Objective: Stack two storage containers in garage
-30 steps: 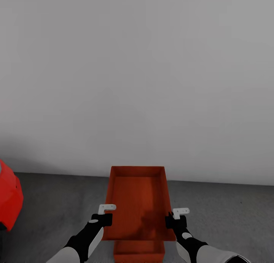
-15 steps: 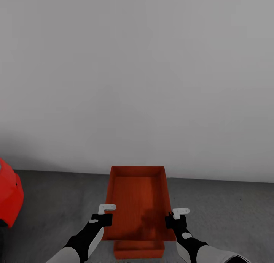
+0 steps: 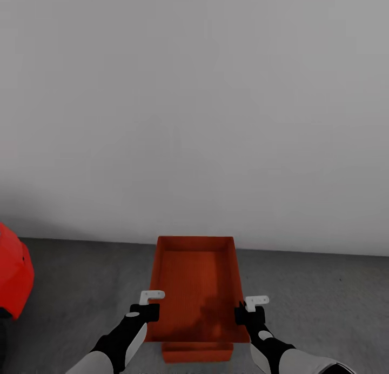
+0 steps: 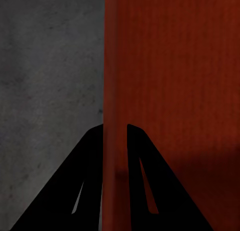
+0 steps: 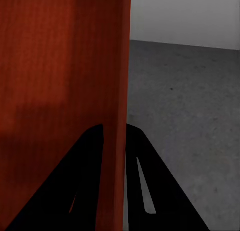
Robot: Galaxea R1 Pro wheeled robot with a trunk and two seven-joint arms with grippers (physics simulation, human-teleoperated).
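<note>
I hold an orange-red storage container (image 3: 195, 287) level between both arms, above the dark grey concrete floor (image 3: 81, 287). My left gripper (image 3: 152, 309) is shut on its left wall (image 4: 116, 91). My right gripper (image 3: 240, 312) is shut on its right wall (image 5: 120, 91). Below the held bin, a second orange-red storage container (image 3: 197, 352) rests on the floor, with just its near end showing under the held one. In each wrist view the black fingers (image 4: 90, 161) (image 5: 87, 161) straddle a thin wall.
A plain pale grey wall (image 3: 194, 109) stands close ahead. Part of a red car (image 3: 13, 279) shows at the left edge. Bare concrete lies to the left and right of the bins.
The view has shifted: the floor-wall line and the lower bin's end have slid up slightly, and less of that bin shows beneath the held one. Both grips are unchanged.
</note>
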